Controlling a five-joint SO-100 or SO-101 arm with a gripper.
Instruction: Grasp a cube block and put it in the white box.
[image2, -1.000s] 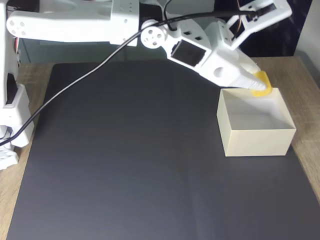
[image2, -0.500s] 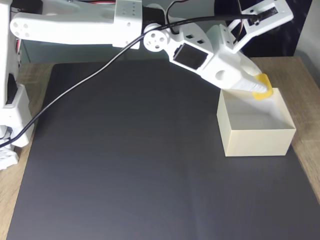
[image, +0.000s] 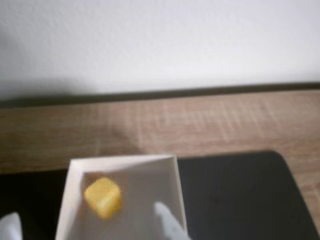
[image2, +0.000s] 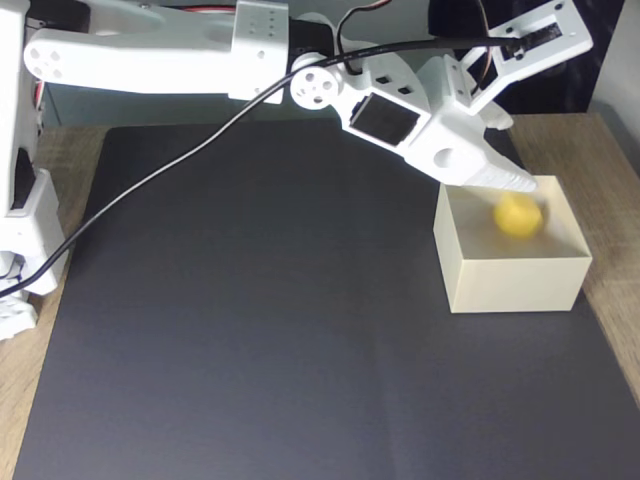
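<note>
Cube block (image2: 517, 214) dropped into white box (image2: 515, 281); end effector (image2: 528, 180) open above.

The dark mat (image2: 270, 320) lies bare, free to cross. The white box (image2: 515, 283) stands at its right edge; its 4 thin walls block a low path. Its top is open, with the gripper (image2: 525, 183) above the back wall.

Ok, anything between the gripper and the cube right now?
Nothing. In the fixed view the gripper hangs open above the white box, and the cube block is loose inside it, with bare space between.
</note>
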